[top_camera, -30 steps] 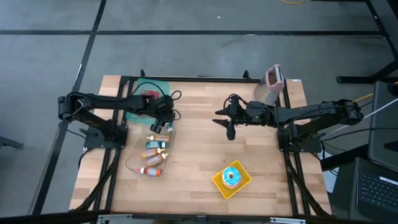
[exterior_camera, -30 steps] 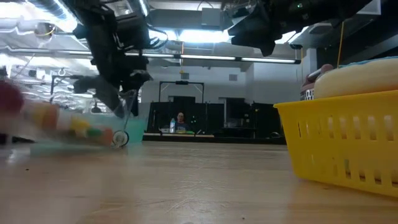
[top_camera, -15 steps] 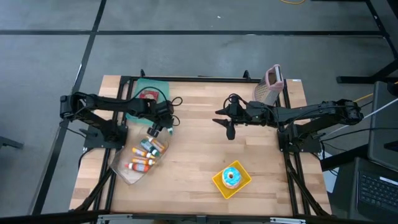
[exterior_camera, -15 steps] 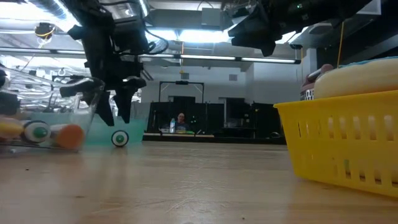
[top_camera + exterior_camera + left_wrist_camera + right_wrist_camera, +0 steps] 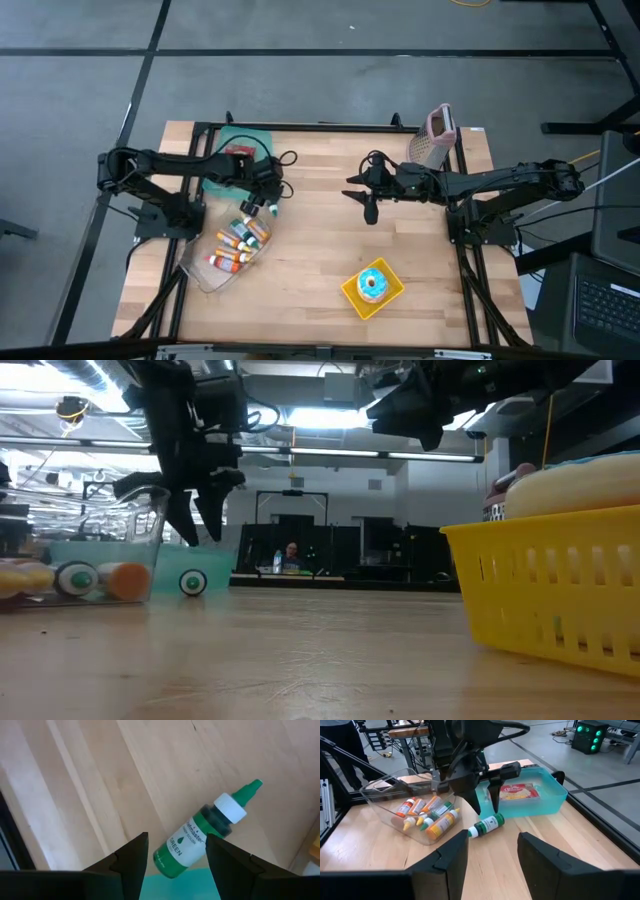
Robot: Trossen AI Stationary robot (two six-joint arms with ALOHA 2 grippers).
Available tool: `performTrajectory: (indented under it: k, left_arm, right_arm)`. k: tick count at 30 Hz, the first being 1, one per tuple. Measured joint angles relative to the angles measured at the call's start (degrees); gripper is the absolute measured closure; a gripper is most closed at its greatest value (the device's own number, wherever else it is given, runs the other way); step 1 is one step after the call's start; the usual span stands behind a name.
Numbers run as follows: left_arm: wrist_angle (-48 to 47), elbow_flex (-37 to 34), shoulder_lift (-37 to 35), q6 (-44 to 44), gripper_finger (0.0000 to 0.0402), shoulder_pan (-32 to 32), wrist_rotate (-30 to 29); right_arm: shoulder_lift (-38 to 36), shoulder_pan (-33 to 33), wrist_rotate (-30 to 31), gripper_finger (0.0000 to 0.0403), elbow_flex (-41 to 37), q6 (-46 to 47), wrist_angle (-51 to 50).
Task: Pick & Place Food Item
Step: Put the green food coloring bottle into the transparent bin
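A green-capped bottle (image 5: pixel 200 835) lies on its side on the wood by the teal tray (image 5: pixel 551 795), which holds a food packet (image 5: pixel 520 791). My left gripper (image 5: pixel 486 810) hangs open just above this bottle, pointing steeply down, one finger on either side, touching nothing. A clear container (image 5: pixel 232 252) with several small bottles sits flat beside it, toward the near left. My right gripper (image 5: pixel 490 865) is open and waits in the air over the table's middle (image 5: pixel 368 205). A yellow basket (image 5: pixel 372 287) with a blue-iced donut (image 5: pixel 372 284) stands near the front.
A pink and white mesh object (image 5: pixel 437 135) stands at the far right corner. The clear container's rim (image 5: pixel 140 495) is close beside my left gripper. Bare wood lies between the green bottle and the yellow basket (image 5: pixel 550 590).
The clear container has swung toward the table's near left and come down flat from a tipped, moving state; the bottles inside have rolled together. The green bottle has stayed on the wood. My left gripper has risen a little above it, jaws unchanged.
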Motion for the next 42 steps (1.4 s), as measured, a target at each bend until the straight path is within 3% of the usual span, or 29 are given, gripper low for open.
performTrajectory:
  k: [10,14,22,27,32,36,42]
  left_arm:
    - [1.5,4.5,0.5,-1.5,0.0208,-1.1,-1.0]
    - [9.0,6.0,1.5,-17.2,0.0208,0.9,-1.2]
    - [7.6,7.1,3.0,-47.1,0.0208,-0.2,-11.2]
    - [7.1,7.1,3.5,-60.3,0.0208,-3.0,-17.5]
    - [4.1,7.1,3.9,-76.0,0.0210,-3.7,-17.5]
    - [-0.9,7.1,5.2,-88.8,0.0225,-4.7,-17.2]
    - [-2.2,8.2,8.8,-98.6,0.0246,-8.7,-15.3]
  right_arm:
    - [0.0,0.0,0.0,0.0234,0.0,0.0,0.3]
    - [0.0,0.0,0.0,0.0234,0.0,0.0,0.6]
    - [0.0,0.0,0.1,0.0234,0.0,-1.3,2.3]
    - [0.0,-0.1,4.5,0.0234,0.0,-0.9,0.5]
    - [0.0,-1.5,6.1,0.0234,0.0,-1.5,-2.6]
    - [0.0,-2.9,4.0,0.0234,0.0,-0.7,-3.4]
    - [0.0,-3.2,-1.2,0.0234,0.0,-0.5,-4.0]
